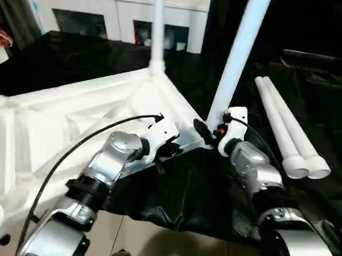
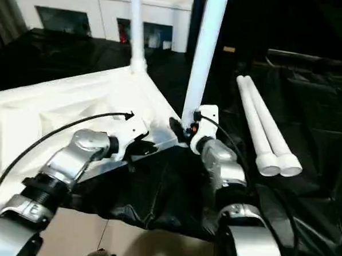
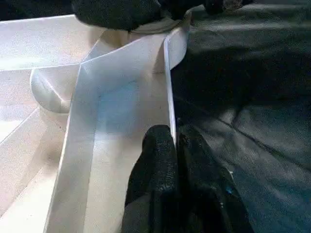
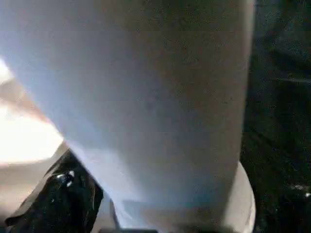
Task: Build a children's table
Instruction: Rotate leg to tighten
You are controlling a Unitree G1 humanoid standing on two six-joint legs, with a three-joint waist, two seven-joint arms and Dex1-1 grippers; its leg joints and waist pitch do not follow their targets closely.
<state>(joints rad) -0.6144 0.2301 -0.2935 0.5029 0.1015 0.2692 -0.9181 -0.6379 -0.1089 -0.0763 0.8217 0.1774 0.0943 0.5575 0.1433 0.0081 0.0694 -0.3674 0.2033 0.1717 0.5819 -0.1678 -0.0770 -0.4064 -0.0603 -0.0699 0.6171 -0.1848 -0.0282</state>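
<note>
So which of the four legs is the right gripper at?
The near standing leg, by the right gripper; the other upright leg stands at the far corner, two loose legs lie flat.

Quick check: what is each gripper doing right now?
Left gripper: shut on the rim of the upturned tabletop.
Right gripper: at the base of the near leg; about half open.
</note>
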